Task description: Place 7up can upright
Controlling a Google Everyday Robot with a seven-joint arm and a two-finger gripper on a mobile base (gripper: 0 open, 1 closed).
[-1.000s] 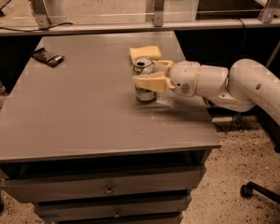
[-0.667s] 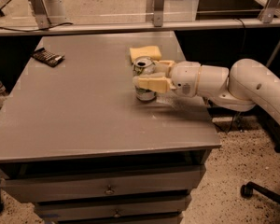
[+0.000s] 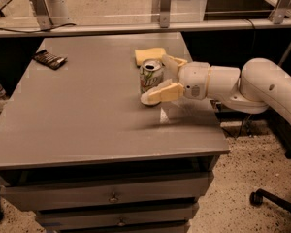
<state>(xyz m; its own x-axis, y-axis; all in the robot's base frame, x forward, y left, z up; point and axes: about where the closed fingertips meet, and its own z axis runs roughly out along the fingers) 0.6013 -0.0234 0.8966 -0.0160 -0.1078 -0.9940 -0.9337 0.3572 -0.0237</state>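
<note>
The can (image 3: 151, 75) stands upright on the tabletop (image 3: 87, 120), just in front of the yellow sponge (image 3: 149, 55), its shiny top facing up. The end effector (image 3: 156, 79) reaches in from the right, its fingers spread to either side of the can. It looks released, probably so the can rests on its own base.

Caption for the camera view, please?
Soda can stands upright on grey table, open gripper around it from the right, yellow sponge behind.
</note>
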